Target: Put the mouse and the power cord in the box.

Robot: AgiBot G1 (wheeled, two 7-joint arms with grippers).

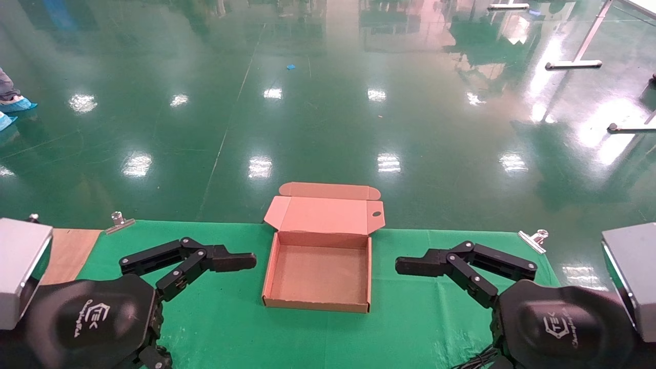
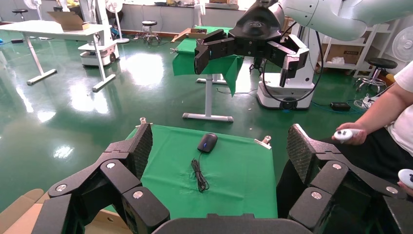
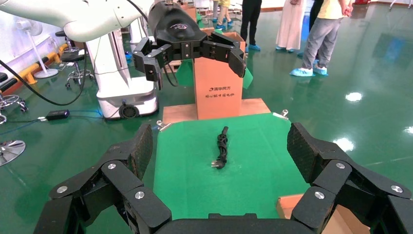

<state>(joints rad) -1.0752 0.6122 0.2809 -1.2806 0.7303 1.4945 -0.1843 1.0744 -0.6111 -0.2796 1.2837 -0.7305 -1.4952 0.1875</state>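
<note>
Progress: nothing has been packed yet; the box (image 1: 319, 274) is seen empty, its hinged lid folded back toward the far edge of the table (image 1: 220, 318).
Box position: it is set in the middle of the table, reaching close to the far edge, between the two grippers and touched by neither.
Mouse: the mouse (image 2: 207, 142) is seen in the left wrist view, lying on the green cloth near one end of the table, its thin cable bundled beside it; it is not held.
Power cord: the power cord (image 3: 222, 147) is seen in the right wrist view, bundled on the cloth toward the other end of the table, not held.
Left gripper: the left gripper (image 1: 246, 261) is held just left of the box, fingers spread wide, nothing between them.
Right gripper: the right gripper (image 1: 405, 266) is held just right of the box, likewise spread and empty.
Remaining: both pick-ups and both placements are judged still to be done.
Surface: a green cloth is clipped over the table with metal clips (image 1: 121, 221) at the far corners.
Room: a glossy green floor (image 1: 328, 102) with lamp reflections is shown; other tables, a second robot and several people are visible around it.
</note>
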